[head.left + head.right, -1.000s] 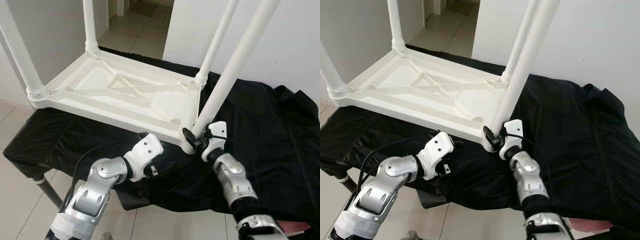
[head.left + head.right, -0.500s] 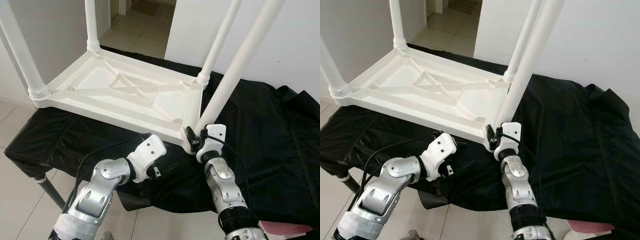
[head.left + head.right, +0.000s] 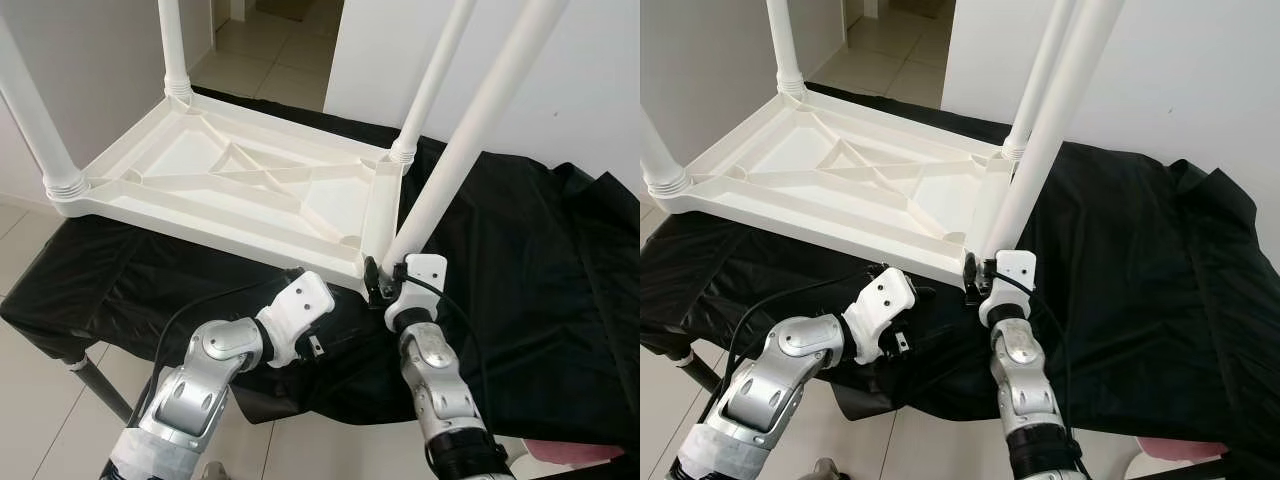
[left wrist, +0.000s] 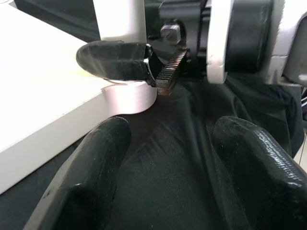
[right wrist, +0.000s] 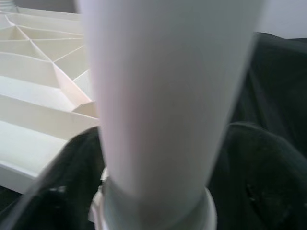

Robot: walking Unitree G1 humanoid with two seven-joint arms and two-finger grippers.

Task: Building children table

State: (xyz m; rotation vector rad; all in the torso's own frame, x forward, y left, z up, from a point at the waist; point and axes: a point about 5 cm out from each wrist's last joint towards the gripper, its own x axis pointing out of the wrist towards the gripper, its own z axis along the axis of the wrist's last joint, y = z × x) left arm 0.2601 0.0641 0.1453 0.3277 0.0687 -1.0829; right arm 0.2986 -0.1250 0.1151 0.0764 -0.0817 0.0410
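Now we see a white plastic table [image 3: 240, 190] lying upside down on a black cloth [image 3: 520, 260], its ribbed underside facing up. We take the table as our landmark. At its near left corner one leg [image 3: 35, 120] stands upright in its socket, and another leg [image 3: 172, 50] rises at the far left corner. Just in front of the table's near edge, towards the right corner, our left gripper [image 4: 165, 158] rests low over the cloth. Its two black fingers [image 4: 91, 182] are spread wide apart with nothing between them, pointing along the cloth at the table's near right corner.

At that near right corner stands the fourth leg [image 3: 470, 140], leaning slightly rightward, its base at the corner socket. Our right gripper [image 3: 385, 283] is closed around the bottom of this leg, one finger on each side, right where it meets the table; the wrist view shows the leg [image 5: 168, 96] filling the gap between the fingers. Behind it, at the far right corner, the third leg [image 3: 432, 75] rises from its socket. Beyond the table's right end the cloth spreads out in folds.
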